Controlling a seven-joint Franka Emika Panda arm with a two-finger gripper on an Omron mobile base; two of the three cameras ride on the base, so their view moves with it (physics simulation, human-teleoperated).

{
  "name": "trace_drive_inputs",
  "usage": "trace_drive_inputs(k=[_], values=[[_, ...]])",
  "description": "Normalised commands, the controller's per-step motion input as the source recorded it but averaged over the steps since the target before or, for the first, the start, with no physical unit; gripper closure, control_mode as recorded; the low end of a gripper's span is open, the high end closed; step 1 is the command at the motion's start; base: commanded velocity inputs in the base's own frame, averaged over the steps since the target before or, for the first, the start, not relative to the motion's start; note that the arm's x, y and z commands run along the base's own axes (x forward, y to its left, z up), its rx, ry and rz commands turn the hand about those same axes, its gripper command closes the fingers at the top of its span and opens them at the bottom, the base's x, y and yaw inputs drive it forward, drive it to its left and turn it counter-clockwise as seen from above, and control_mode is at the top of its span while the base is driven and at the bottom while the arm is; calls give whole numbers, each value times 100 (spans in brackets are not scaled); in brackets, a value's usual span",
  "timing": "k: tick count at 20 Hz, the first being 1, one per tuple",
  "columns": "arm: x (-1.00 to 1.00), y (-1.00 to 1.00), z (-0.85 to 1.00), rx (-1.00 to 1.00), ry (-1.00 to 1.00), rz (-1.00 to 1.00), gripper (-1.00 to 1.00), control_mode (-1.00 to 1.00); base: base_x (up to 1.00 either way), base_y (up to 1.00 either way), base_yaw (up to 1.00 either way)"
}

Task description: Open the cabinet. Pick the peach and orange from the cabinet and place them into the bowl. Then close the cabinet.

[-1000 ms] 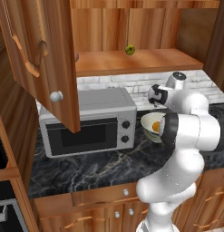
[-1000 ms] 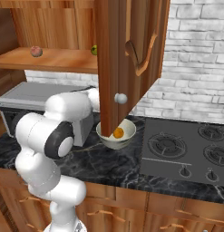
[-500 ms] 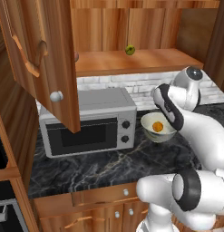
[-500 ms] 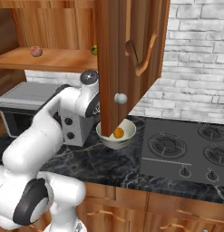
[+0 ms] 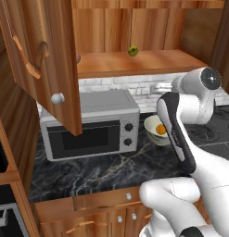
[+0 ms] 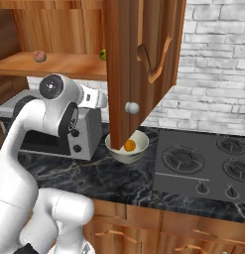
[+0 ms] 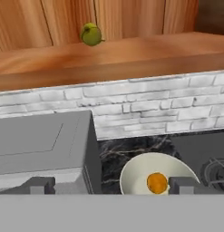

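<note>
Arm swung up and back from bowl [image 7: 154,174] since earlier frame; orange [image 7: 156,182] left inside it. Fingers [image 7: 113,185] wide, empty. Peach [image 6: 40,56] on cabinet [image 6: 139,59] shelf, above and far left of fingers; next reach goes up-left.

Reddish-brown wood with visible grain and a soft sheen makes up the cabinet [image 5: 51,60] across the top of the frame, its door fitted with a small, shiny silver metal knob [image 5: 57,98]. Below, the counter [image 5: 102,166] is glossy black marble veined in white, backed by a matt, rough-looking pale brick wall [image 6: 213,84]. The microwave [image 5: 88,125] at centre left has a dull grey metal finish, while the bowl [image 7: 152,174] looks smooth and matt.
</note>
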Motion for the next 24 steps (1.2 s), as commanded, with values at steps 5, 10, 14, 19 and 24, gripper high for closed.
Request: trace_drive_inputs(k=[5,10,14,19,24], values=[[-65,45,100,0,-12,24,-100,-100,0,0,0],[-5,87,95,0,-5,19,-100,-100,0,0,0],[31,100,33,-1,0,13,-100,-100,0,0,0],[52,99,-5,0,0,12,-100,-100,0,0,0],[76,77,-7,-1,0,2,-100,-100,0,0,0]])
